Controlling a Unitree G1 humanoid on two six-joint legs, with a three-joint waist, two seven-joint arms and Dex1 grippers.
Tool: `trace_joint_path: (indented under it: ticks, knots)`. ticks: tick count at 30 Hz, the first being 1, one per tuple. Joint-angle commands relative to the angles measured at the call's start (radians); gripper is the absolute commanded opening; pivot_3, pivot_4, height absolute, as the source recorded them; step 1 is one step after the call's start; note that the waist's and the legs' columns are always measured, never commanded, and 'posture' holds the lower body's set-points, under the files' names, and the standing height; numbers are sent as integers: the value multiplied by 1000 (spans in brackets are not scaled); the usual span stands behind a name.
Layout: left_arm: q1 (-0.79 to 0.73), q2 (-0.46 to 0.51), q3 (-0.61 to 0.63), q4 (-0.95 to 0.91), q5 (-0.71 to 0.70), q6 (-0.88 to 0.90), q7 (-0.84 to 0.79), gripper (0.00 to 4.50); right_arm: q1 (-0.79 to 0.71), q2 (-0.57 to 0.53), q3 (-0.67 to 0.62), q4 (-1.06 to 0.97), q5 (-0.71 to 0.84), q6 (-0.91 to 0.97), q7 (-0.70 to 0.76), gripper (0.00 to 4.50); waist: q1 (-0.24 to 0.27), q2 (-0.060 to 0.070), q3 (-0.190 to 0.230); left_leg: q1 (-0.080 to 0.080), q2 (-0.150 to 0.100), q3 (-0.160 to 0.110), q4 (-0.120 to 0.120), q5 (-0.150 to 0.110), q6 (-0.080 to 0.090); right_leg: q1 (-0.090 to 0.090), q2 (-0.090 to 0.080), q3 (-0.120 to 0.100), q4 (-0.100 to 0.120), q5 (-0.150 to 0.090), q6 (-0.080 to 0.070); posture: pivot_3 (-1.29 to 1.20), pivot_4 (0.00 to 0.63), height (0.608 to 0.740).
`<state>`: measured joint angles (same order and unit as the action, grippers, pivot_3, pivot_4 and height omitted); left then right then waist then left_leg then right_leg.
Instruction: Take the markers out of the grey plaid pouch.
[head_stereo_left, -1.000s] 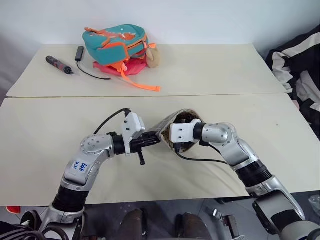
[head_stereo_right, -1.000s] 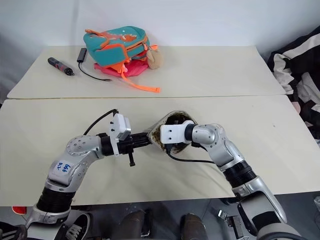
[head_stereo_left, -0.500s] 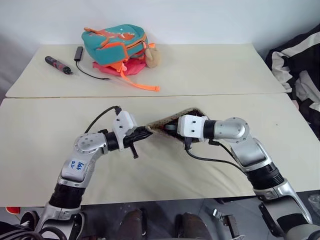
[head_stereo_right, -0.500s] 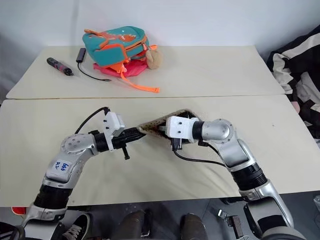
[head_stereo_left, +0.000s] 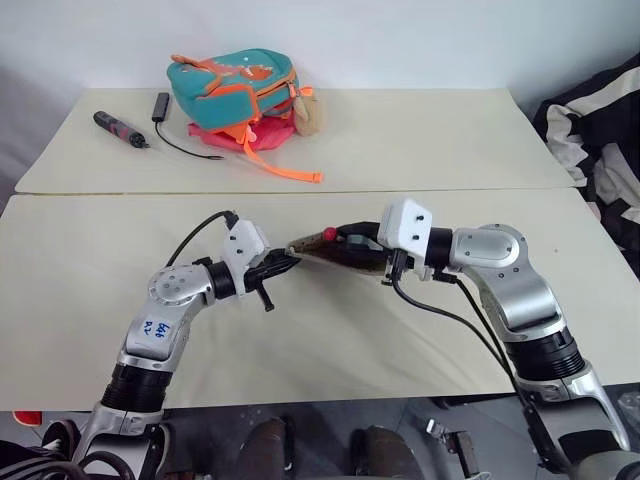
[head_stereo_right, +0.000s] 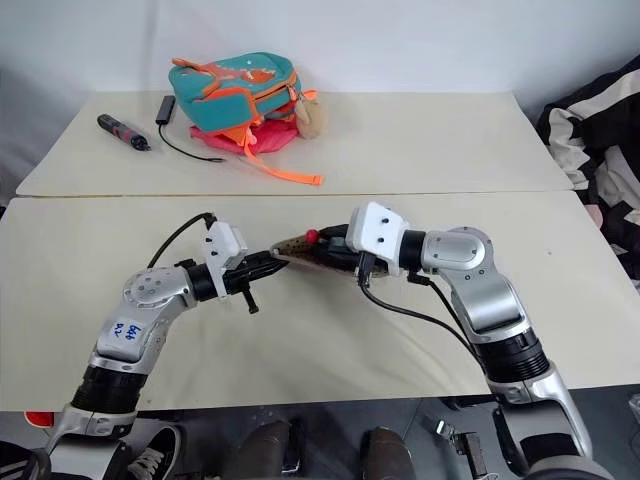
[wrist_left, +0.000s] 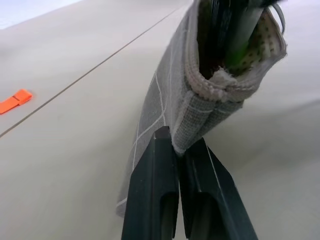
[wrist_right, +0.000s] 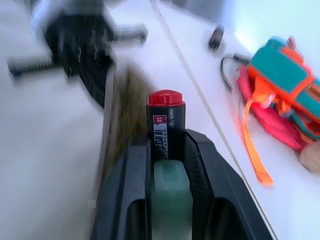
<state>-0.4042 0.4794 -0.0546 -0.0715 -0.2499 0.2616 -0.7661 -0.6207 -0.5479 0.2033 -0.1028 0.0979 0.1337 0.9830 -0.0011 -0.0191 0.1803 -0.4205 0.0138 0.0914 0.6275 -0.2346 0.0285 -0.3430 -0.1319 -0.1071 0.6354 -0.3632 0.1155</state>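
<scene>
Left gripper (head_stereo_left: 283, 267), jaws pinched on the grey plaid pouch (wrist_left: 165, 107), likely anchors it. Right gripper (wrist_right: 167, 150) clamps the markers (wrist_right: 166, 122), lifting them free of its mouth.

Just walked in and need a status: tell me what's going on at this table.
The left gripper is shut on one end of the grey plaid pouch, holding it above the table. The right gripper is shut on markers, a dark one with a red cap and a light green one, beside the pouch's opening. A backpack sits behind.
</scene>
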Motion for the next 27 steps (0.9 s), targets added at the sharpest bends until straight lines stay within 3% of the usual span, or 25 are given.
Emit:
trace_joint_path:
  ticks: [1,8,15,23,27]
  knots:
    - [-18,-11,28,-53,-47,19,0,0,-4,-15,35,8,-64,-87,-7,557,-2,0,0,0,0,0,0,0,0,0,0,0,0,0,0,0,150,740]
    - [-11,-23,22,-90,-76,54,-5,0,-20,15,137,78,-211,-144,-51,557,-3,0,0,0,1,1,0,0,-1,-1,1,0,0,0,0,0,150,740]
    - [-9,-30,30,-108,-92,87,1,0,-32,21,129,102,-256,-148,-90,2825,-2,0,0,0,0,0,0,0,0,0,1,0,0,0,0,0,150,740]
    - [-12,-31,30,-137,-127,129,-18,0,-42,-35,148,177,-357,-279,-125,2825,-3,0,0,0,0,0,0,0,-1,0,1,0,0,0,0,0,150,740]
    - [-15,-23,34,-123,-107,122,-8,0,-28,9,88,107,-194,-183,-57,2825,-3,0,0,0,0,1,0,0,-1,0,1,0,0,0,0,0,150,740]
